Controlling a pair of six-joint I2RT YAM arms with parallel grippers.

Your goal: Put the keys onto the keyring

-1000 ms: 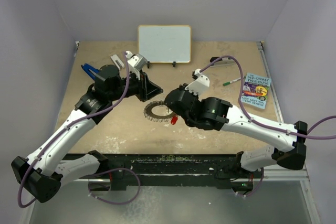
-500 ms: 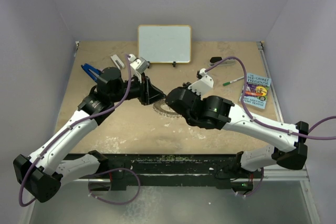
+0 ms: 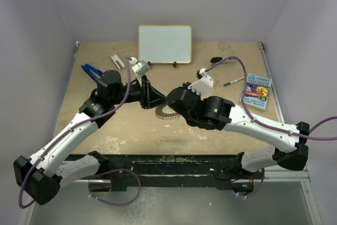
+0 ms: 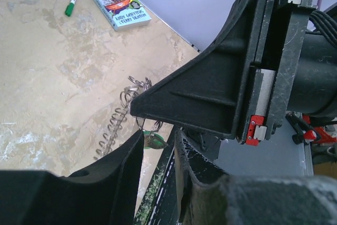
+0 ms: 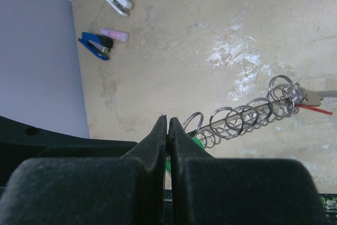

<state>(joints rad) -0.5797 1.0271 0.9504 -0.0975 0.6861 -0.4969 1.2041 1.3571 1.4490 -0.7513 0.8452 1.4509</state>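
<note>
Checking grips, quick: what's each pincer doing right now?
Left pincer: open, green key in the gap.
Right pincer: shut beside keyring; hold unclear.

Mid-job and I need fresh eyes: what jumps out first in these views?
The two grippers meet nose to nose over the middle of the table, the left gripper with jaws apart, the right gripper shut. At their tips is the keyring, silver loops fanned out, with a red key beside one end and a green key between the two grippers. A whiteboard stands at the back edge.
</note>
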